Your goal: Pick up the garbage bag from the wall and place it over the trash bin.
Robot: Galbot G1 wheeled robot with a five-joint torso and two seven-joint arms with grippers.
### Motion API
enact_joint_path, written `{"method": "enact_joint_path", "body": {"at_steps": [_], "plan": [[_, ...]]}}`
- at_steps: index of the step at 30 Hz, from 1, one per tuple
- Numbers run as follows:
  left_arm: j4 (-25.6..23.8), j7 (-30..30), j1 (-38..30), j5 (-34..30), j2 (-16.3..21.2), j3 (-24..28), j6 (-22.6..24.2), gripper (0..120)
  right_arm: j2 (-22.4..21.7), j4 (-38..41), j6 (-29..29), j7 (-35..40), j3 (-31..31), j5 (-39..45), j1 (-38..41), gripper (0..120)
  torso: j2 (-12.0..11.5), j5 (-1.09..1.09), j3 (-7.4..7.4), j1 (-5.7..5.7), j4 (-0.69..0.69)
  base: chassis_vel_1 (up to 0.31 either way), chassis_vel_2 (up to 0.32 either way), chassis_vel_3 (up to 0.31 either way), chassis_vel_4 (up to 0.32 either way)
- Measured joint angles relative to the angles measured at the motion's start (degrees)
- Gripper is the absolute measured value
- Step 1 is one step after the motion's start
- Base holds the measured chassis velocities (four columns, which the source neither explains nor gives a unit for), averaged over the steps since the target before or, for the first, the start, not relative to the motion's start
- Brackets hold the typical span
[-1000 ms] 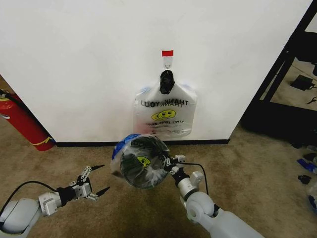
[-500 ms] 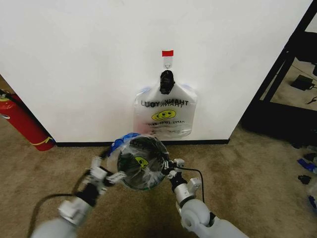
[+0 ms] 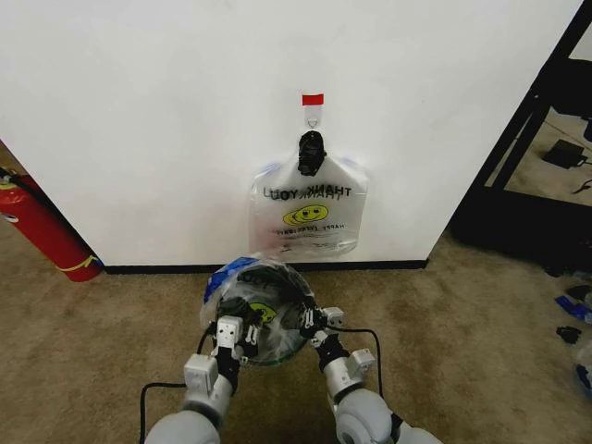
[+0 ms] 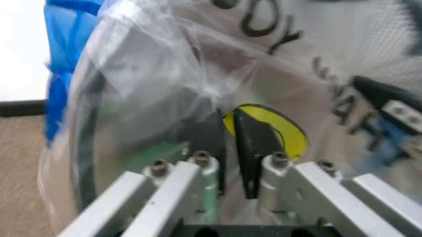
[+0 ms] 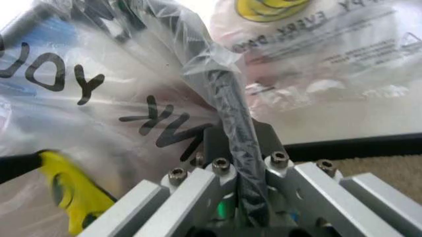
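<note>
The garbage bag point(image 3: 242, 280) drapes over the trash bin point(image 3: 264, 319); the left gripper point(image 3: 239, 335) has its jaws nearly closed on plastic, and the right gripper point(image 3: 311, 324) pinches bag and bin rim.

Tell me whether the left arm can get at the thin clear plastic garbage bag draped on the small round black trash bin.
Probably yes: the left gripper is already at the garbage bag on the trash bin, nothing between them.
</note>
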Motion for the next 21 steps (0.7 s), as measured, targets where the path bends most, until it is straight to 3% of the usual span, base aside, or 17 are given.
{"method": "enact_joint_path", "body": {"at_steps": [3, 8, 21], "plan": [[1.2, -1.8, -0.8, -0.2, -0.8, 0.0, 1.5, 0, 0.2, 0.0, 0.5, -0.7, -0.2, -0.9, -0.1, 0, 0.0, 0.00, 0.00, 0.00, 0.00, 0.000, 0.000, 0.000, 0.000], [3.7, -4.5, -2.1, 0.1, -2.4, 0.5, 3.1, 0, 0.5, 0.5, 1.1, -1.1, -0.5, -2.2, -0.6, 0, 0.0, 0.00, 0.00, 0.00, 0.00, 0.000, 0.000, 0.000, 0.000], [8.7, -4.4, -5.7, 2.4, -3.9, 1.6, 3.1, 0, 0.0, 2.2, 2.3, -4.9, -0.3, -4.3, -2.7, 0, 0.0, 0.00, 0.00, 0.00, 0.00, 0.000, 0.000, 0.000, 0.000]]}}
